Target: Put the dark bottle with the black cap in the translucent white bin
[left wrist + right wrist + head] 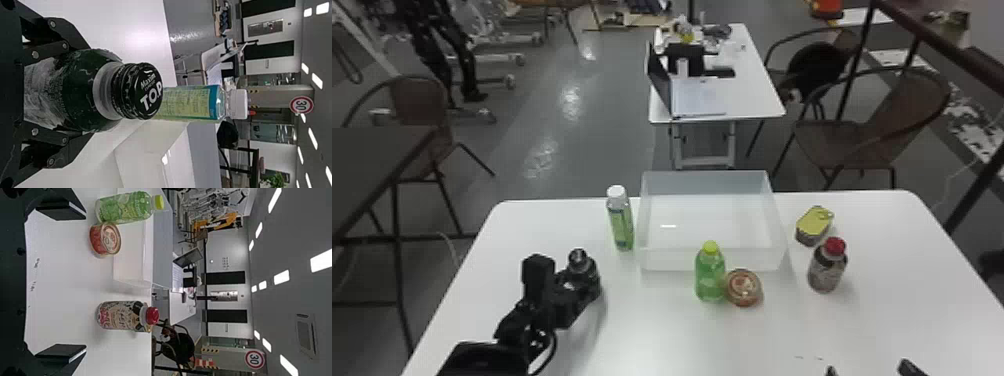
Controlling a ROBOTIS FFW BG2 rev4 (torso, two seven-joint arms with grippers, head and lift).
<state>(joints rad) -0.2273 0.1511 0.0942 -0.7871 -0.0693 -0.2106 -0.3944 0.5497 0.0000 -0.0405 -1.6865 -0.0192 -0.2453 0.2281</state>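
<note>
The dark bottle point(590, 280) is outside the translucent white bin point(709, 257), over the left part of the white table point(662, 340), between the far-left corner and the near edge. The left gripper point(575, 290) has its fingers closed around the bottle's body, pinching it from both sides — the black cap point(147, 91) pokes out past them, and the bottle is upright or nearly so. I cannot tell whether its base touches the table.

The right gripper point(870, 370) is at the near edge, toward the near-right corner, its fingers spread wide with a gap between them.

The bin is at the middle of the table's far edge. Just beside its left wall stands a bottle with a white cap point(620, 220). By the bin's near wall stands a green bottle point(710, 275) with a yellow-green cap, and a round can point(744, 287) is just beside it, on the side toward the table's right edge.

To the right of the bin, near the far edge, lies a yellow-topped tin point(814, 225). A bottle with a red cap point(827, 266) stands upright near it, closer to the near edge — well apart from the right gripper.
</note>
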